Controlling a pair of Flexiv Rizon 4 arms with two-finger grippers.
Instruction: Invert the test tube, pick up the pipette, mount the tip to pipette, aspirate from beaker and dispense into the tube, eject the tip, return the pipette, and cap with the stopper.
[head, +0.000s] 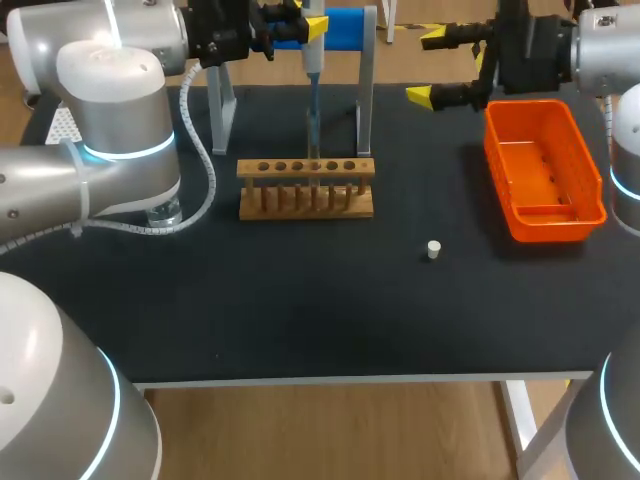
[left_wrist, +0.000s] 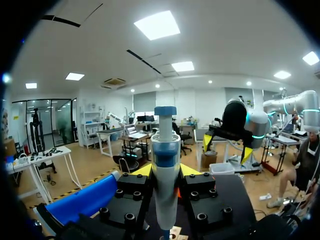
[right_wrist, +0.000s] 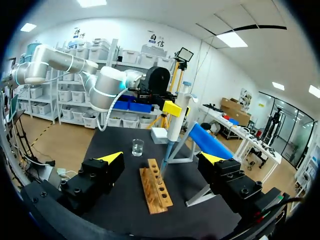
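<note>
My left fingers (left_wrist: 166, 172) are closed on the white-and-grey pipette with a blue band (head: 313, 62), a yellow tip pressing on each of its 2 sides, at the top middle of the head view. The pipette hangs upright in front of the blue-barred metal stand (head: 345, 28). Its clear tip (head: 313, 128) points down at the middle holes of the light wooden test tube rack (head: 306, 187). I cannot make out the tube itself; I take it to sit in the hole under the tip.

My right fingers (head: 430, 66) stand wide apart and hold nothing, at the upper right, near the far end of the orange plastic tray (head: 545, 170). The clear glass beaker (right_wrist: 137, 146) stands at the left of the surface, partly hidden by my left arm in the head view. The small white stopper (head: 433, 250) lies alone on the surface, to the lower right of the rack.

I judge this to be the dispense. To do it well, I should hold the pipette plumb and centre the tip over the tube's mouth. I should empty it slowly, then lift straight up before swinging away, so the tip cannot catch the rack.
</note>
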